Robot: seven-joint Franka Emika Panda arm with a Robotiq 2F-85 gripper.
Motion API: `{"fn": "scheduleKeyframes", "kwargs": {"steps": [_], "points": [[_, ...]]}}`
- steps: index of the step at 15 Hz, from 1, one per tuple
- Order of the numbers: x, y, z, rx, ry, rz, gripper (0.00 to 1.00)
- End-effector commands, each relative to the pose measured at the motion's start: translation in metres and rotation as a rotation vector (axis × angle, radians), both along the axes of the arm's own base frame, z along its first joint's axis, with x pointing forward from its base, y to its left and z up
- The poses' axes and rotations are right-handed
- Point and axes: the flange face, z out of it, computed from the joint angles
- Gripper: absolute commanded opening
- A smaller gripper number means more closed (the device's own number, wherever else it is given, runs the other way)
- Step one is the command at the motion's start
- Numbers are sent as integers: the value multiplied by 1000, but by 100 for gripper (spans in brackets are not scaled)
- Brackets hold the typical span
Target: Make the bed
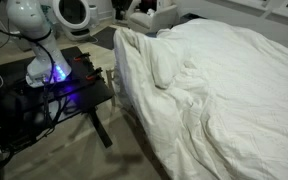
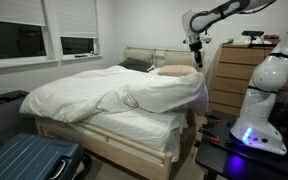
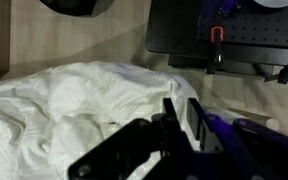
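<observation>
The bed (image 2: 114,98) is the biggest thing in both exterior views. Its puffy white duvet (image 1: 224,90) lies rumpled and bunched, with a folded ridge near the head end. A pillow (image 2: 174,71) lies at the headboard. My gripper (image 2: 196,42) hangs just above the duvet at the bed's edge by the table, clear of the linens. In the wrist view the fingers (image 3: 184,115) stand almost together with a thin gap and nothing between them, and the duvet (image 3: 64,110) lies below.
A black metal-legged table (image 1: 74,95) with blue-glowing electronics and my white base (image 2: 259,100) stands beside the bed. A wooden dresser (image 2: 234,75) is behind it. A blue suitcase (image 2: 34,160) lies on the floor at the foot.
</observation>
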Motion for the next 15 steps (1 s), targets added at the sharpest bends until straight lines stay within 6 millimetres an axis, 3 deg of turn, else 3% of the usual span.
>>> {"fn": "scheduleKeyframes", "kwargs": {"steps": [1, 7, 12, 15], "points": [[-9, 7, 21, -15, -9, -12, 53], [1, 5, 37, -49, -151, -46, 98], [31, -8, 37, -80, -321, -58, 100], [51, -32, 29, -103, -428, -38, 100]]}}
